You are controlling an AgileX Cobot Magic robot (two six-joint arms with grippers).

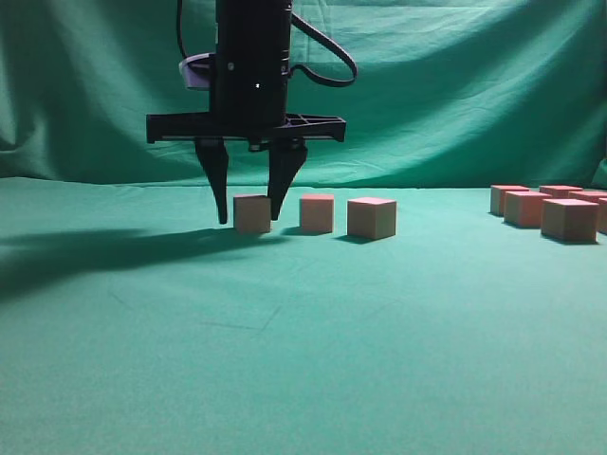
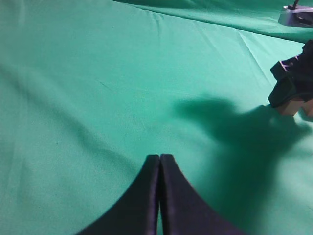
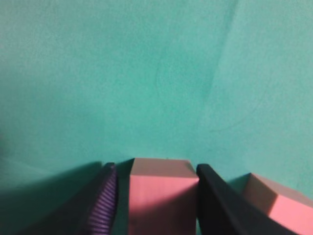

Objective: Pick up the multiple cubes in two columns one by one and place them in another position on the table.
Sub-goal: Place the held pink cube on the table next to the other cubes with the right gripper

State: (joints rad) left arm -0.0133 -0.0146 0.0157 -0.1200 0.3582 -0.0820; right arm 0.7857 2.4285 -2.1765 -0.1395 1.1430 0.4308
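Three wooden cubes with pink-red tops stand in a row on the green cloth: left cube (image 1: pixel 251 214), middle cube (image 1: pixel 316 213), right cube (image 1: pixel 371 218). My right gripper (image 1: pixel 248 207) hangs straight down with its jaws around the left cube, which rests on the cloth. In the right wrist view that cube (image 3: pixel 164 196) sits between the fingers, with a gap on the left side and the right finger against it; the gripper is open. The middle cube (image 3: pixel 274 205) shows beside it. My left gripper (image 2: pixel 160 157) is shut and empty over bare cloth.
Several more cubes stand grouped at the far right (image 1: pixel 569 220). A green backdrop (image 1: pixel 455 85) hangs behind the table. In the left wrist view the right gripper (image 2: pixel 293 85) appears at the right edge above a cube (image 2: pixel 292 108).
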